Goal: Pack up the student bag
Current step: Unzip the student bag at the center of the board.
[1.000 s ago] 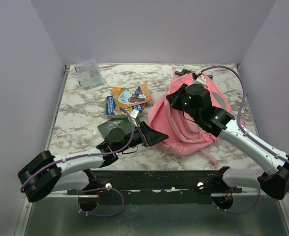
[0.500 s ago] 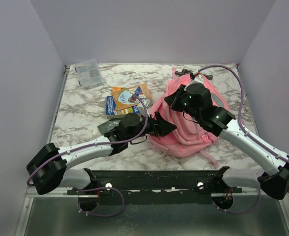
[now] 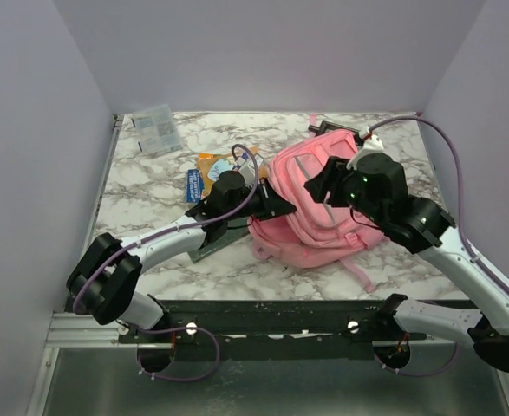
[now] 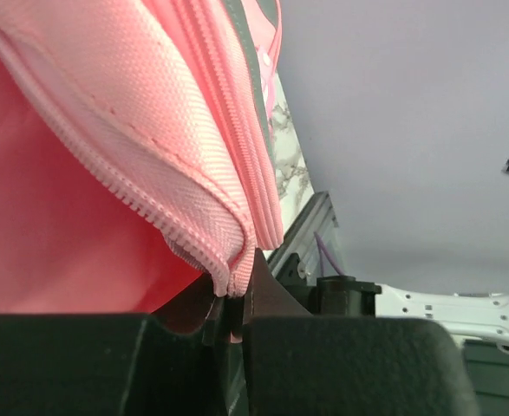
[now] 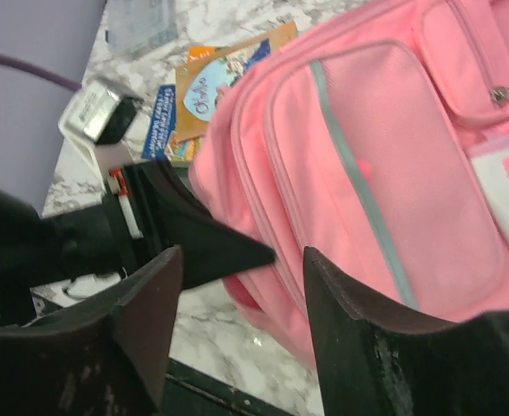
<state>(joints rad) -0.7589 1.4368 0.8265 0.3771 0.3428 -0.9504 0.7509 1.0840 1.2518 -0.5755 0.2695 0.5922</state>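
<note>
The student bag (image 3: 323, 212), large soft pink fabric: left hand (image 4: 228, 308) pinches its zipper edge, right hand (image 5: 241, 256) spread and empty; colourful paper books (image 3: 209, 163) lie unpacked, left.

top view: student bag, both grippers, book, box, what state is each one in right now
student bag: lying front up, zip open along the pinched edge
left gripper: shut on the student bag's zip edge
right gripper: open, empty, above the bag
orange book: closed, lying flat
clear box: lying flat, untouched
</note>
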